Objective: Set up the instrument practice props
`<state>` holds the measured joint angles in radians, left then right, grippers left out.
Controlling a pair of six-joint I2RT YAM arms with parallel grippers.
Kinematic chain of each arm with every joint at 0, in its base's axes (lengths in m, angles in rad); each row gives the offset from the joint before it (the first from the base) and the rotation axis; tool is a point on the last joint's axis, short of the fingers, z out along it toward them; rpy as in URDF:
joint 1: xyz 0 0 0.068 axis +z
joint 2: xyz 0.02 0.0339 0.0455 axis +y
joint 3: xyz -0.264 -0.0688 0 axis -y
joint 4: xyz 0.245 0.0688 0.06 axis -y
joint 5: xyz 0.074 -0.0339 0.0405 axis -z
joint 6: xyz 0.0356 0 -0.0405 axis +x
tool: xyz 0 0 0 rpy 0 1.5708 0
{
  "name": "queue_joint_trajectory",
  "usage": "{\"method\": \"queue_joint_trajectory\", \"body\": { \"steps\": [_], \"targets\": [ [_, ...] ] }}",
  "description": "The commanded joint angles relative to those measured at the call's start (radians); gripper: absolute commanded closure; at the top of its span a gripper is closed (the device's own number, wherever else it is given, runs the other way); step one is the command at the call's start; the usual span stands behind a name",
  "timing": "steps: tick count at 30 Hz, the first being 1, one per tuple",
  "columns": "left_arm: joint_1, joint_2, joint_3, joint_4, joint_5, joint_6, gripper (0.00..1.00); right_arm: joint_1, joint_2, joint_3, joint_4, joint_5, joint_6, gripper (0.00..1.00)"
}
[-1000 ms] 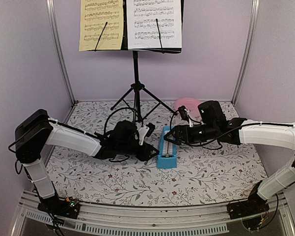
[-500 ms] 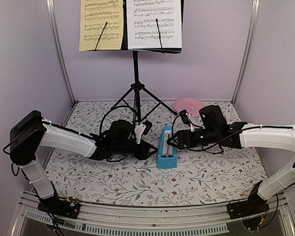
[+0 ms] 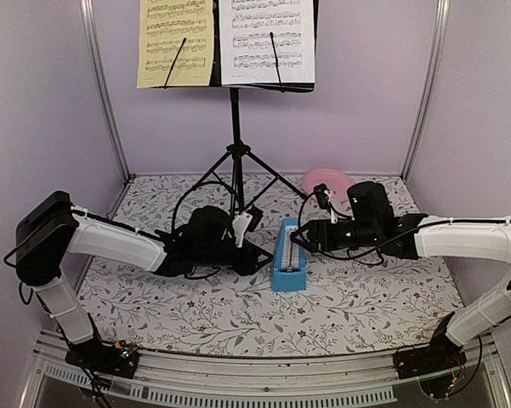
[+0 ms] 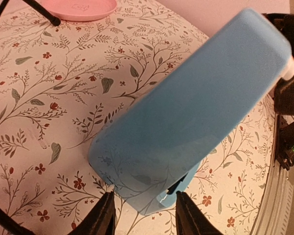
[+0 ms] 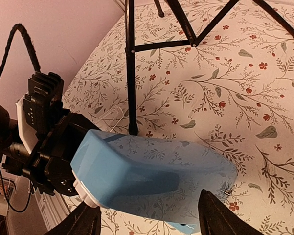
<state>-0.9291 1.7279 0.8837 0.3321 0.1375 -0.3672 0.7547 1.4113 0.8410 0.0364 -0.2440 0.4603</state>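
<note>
Part open beside blue metronome (image 3: 289, 255), left end effector (image 4: 146, 215); right end effector (image 5: 149, 220) half-open astride it

Probably a lab test booth: aluminium frame posts (image 3: 105, 85), plain lilac walls (image 3: 366, 119).

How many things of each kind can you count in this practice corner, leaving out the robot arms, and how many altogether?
music stand: 1
sheets: 2 (pale-yellow sheet, white sheet)
metronome: 1
pink plate: 1
Total: 5
</note>
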Motion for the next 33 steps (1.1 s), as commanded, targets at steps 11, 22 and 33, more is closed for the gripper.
{"method": "queue_joint_trajectory", "body": {
  "steps": [11, 22, 33],
  "targets": [
    [-0.004, -0.002, 0.022, 0.022, -0.016, 0.009, 0.56, 0.012, 0.0, -0.025, 0.065, 0.069, -0.021, 0.42],
    [-0.002, 0.009, 0.028, 0.025, -0.022, 0.008, 0.56, 0.016, 0.0, -0.031, 0.048, 0.097, -0.022, 0.52],
    [-0.001, 0.015, 0.034, 0.019, -0.016, 0.007, 0.56, 0.015, -0.054, -0.074, 0.028, 0.114, -0.025, 0.59]
  ]
}}
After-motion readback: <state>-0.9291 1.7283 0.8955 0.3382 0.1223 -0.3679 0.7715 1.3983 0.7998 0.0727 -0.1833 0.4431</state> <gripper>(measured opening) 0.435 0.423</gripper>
